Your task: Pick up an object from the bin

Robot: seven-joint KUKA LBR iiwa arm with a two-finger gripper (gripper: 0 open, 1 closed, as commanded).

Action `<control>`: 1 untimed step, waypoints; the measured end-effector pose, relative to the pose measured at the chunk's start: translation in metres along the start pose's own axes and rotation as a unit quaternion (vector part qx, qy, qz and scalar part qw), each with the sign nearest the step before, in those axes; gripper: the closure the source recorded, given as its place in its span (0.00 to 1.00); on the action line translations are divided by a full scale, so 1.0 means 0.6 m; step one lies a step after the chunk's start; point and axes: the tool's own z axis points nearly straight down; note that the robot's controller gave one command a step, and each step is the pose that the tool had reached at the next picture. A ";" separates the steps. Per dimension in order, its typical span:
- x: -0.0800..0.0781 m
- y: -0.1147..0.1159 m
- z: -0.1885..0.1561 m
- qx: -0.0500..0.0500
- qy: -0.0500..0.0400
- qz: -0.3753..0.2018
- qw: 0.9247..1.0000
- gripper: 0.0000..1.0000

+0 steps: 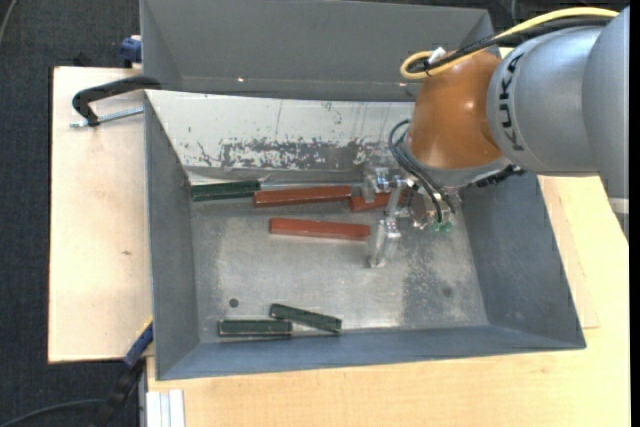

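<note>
Bin (165, 245): grey sheet metal, sloped walls, and a scratched, speckled floor. The far wall is scuffed in a band along its base.

We see the gripper (380, 250) as thin bright metal under the orange wrist cover (450, 115). It's right of centre, low over the floor.

Nearest thing: a flat red-brown bar (318, 229), long and rectangular, lying left-right mid-floor. Its right end is just beside the gripper tip. We can't tell if they touch.

A second red-brown bar (303, 197) lies parallel, just farther back. A short red-brown piece (368, 202) at its right end is partly hidden by the gripper body. A dark green bar (226, 190) continues that row to the left, along the far wall's foot.

Two more dark green bars lie at the near wall, one (253, 327) flat along it and one (305, 318) angled, with their ends overlapping.

Open floor: near right and centre left.

Open or closed: we can't tell, since the wrist hardware clutters the view.
</note>
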 end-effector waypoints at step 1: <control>-0.008 0.110 -0.004 -0.001 0.000 -0.093 0.996 0.00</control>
